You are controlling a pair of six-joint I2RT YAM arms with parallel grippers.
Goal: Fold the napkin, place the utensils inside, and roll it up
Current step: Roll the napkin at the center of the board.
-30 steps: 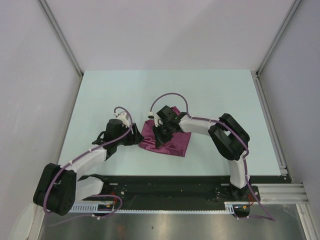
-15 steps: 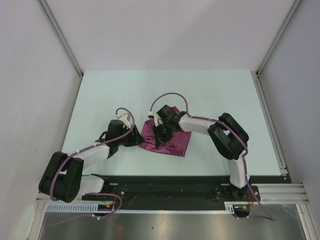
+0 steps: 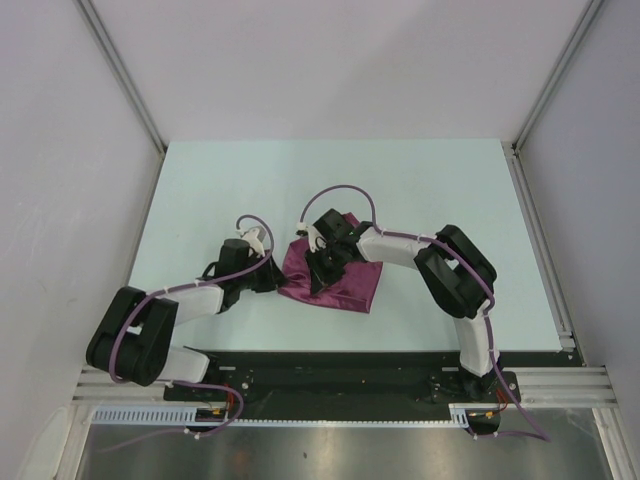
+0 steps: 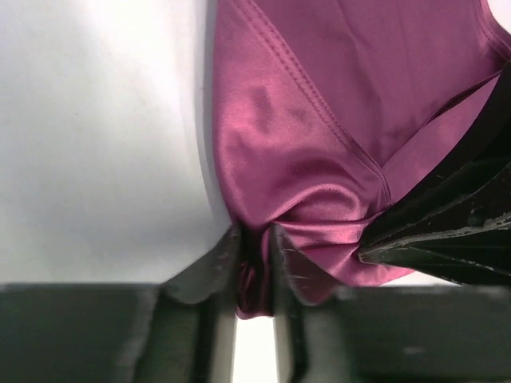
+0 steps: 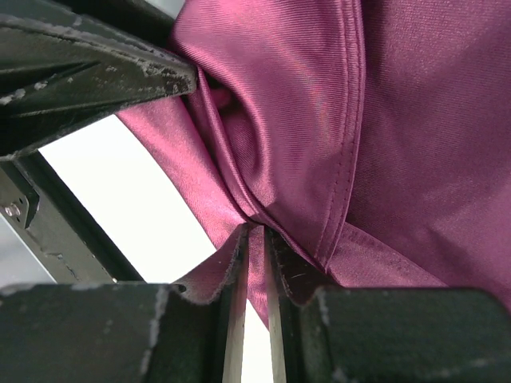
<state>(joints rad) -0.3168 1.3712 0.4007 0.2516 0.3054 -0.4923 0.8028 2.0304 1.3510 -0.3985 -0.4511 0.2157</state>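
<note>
The plum napkin (image 3: 345, 285) lies folded and creased on the pale table (image 3: 420, 190), between the two arms. My left gripper (image 3: 278, 283) is at the cloth's left edge. In the left wrist view its jaws (image 4: 255, 263) are shut on a bunched ridge of napkin (image 4: 303, 159). My right gripper (image 3: 322, 268) reaches over the napkin's front left. Its jaws (image 5: 254, 239) are shut on a thin fold of napkin (image 5: 399, 144). Each gripper appears as a black shape in the other's wrist view. No utensils are visible.
Grey walls with metal posts (image 3: 120, 75) enclose the table on three sides. A black rail (image 3: 340, 375) with the arm bases runs along the near edge. Bare table surface lies behind and right of the napkin.
The left arm has lowered and stretched toward the napkin, and its jaws have closed on the cloth's left edge. The right gripper has kept its hold and place.
</note>
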